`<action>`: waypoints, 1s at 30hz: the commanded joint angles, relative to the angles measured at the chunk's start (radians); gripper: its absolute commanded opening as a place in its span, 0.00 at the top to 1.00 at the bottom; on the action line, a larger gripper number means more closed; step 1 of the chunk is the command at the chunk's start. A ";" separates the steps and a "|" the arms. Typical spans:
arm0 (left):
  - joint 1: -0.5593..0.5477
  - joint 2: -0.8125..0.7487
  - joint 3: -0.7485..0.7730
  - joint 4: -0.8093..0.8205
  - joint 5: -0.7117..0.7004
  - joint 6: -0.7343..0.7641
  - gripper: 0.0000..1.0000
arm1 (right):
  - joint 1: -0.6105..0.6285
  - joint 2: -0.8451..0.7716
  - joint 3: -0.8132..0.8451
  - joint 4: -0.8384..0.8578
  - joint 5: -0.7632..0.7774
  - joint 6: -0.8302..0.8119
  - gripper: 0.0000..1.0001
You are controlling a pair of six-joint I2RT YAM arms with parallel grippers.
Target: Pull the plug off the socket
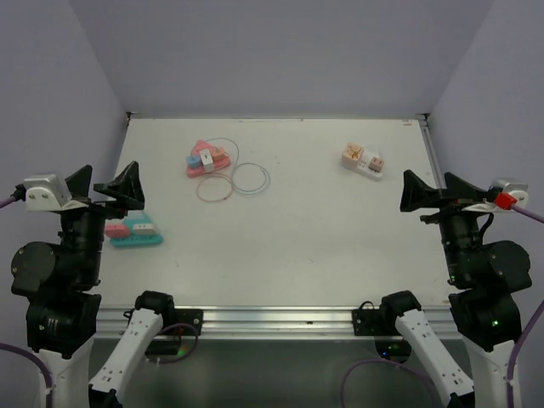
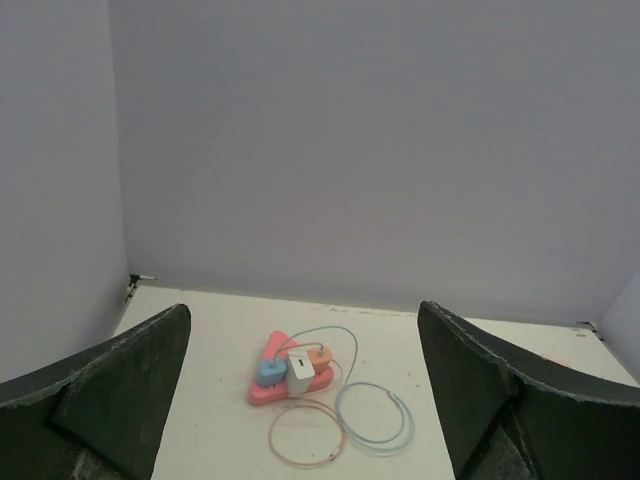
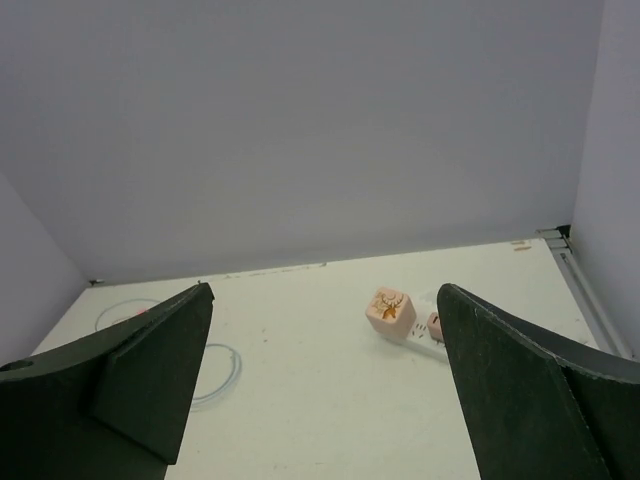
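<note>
The pink triangular socket [image 1: 204,163] lies in the far left part of the tabletop [image 1: 297,229], well in from the back wall and the left wall. A white plug [image 1: 207,158] sits upright in its middle, with a blue plug [image 1: 194,159] just beside it on the left and an orange plug [image 2: 319,356] on its far right. Two thin cable loops lie flat just right of it: a copper one [image 2: 271,432] nearer, a pale blue one [image 2: 410,425] beside it, the two touching or overlapping.

A white socket strip [image 1: 364,161] lies in the far right part, angled, near the metal edge strip [image 1: 429,153] on the tabletop's right side. It carries a peach cube plug [image 1: 352,154] and a smaller plug [image 1: 374,160] next to it.

A teal socket strip [image 1: 136,236] lies close to the left edge, bearing a pink plug [image 1: 116,229] and a white one [image 1: 143,226].

The left gripper [image 1: 109,170] is raised high above the left edge, its fingers spread wide and holding nothing. The right gripper [image 1: 427,178] is raised at the right edge, nearer than the white strip, also spread wide and empty.

The middle and near part of the tabletop, up to the rail [image 1: 272,316] at the near edge, is bare white surface between the two arms.
</note>
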 commanded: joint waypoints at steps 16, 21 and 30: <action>-0.004 0.191 -0.109 -0.105 -0.014 -0.132 0.00 | 0.002 0.161 -0.046 -0.059 -0.208 0.160 0.01; -0.004 0.274 -0.173 -0.155 -0.127 -0.174 0.01 | 0.002 0.239 -0.081 -0.082 -0.274 0.226 0.01; 0.020 0.410 -0.325 -0.197 -0.267 -0.293 0.00 | 0.002 0.371 -0.160 -0.046 -0.458 0.249 0.01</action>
